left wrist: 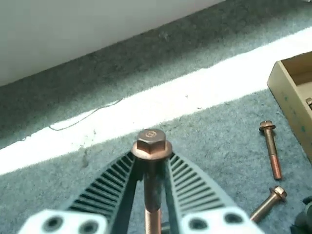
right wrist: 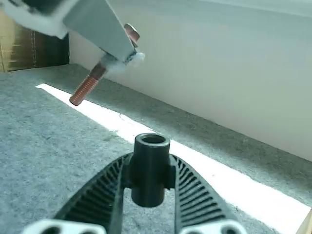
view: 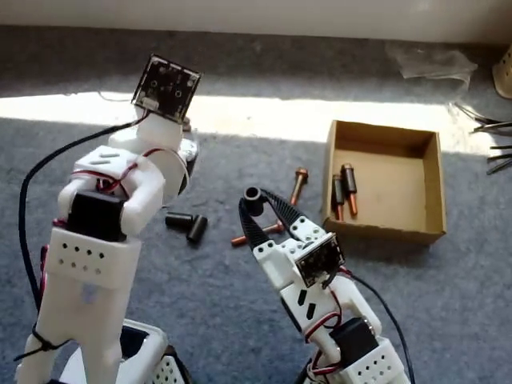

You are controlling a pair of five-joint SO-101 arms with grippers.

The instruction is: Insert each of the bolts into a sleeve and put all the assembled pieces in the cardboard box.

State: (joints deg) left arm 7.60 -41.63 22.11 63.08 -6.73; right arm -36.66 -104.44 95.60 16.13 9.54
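Left wrist view — left gripper [left wrist: 152,158] clenches a stiff, likely light bolt [left wrist: 151,144] below its head; right gripper [right wrist: 149,165] grasps the sleeve [right wrist: 147,187] mid-body.

You have the left arm [view: 96,240] raised high, and your left gripper [left wrist: 151,163] is clamped on a copper bolt [left wrist: 151,144], head at the fingertips. Your right arm [view: 328,304] reaches forward lower down. Your right gripper [right wrist: 148,175] is closed around a black sleeve [right wrist: 148,161].
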